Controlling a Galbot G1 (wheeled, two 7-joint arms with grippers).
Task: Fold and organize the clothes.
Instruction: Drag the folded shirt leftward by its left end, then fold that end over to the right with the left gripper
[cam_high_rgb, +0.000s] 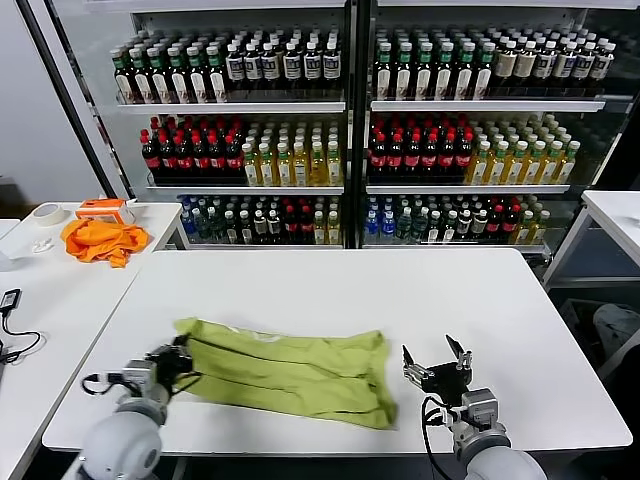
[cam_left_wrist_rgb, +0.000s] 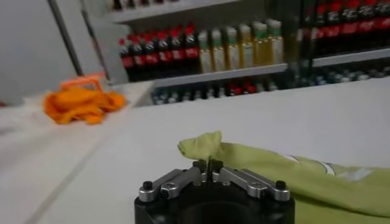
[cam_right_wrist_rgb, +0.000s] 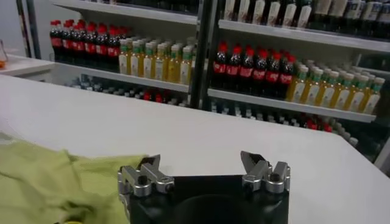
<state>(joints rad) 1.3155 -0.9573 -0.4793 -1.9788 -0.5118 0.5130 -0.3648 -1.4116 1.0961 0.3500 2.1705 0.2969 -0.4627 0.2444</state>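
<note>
Lime T-shirt (cam_high_rgb: 285, 372) lies rumpled and partly folded on the white table (cam_high_rgb: 500, 300), near its front edge. Left gripper (cam_high_rgb: 178, 362): jaws closed, pinching the shirt's left edge, a peak of cloth rising just past the fingertips. Right gripper (cam_high_rgb: 437, 358): jaws wide apart, holding nothing, shirt's right edge just beside its left finger.

My head camera looks forward and down over the white table (cam_high_rgb: 500, 300). Each wrist camera sits low, close behind its claw, facing the bottle shelves (cam_right_wrist_rgb: 286, 73), which all three views share.
</note>
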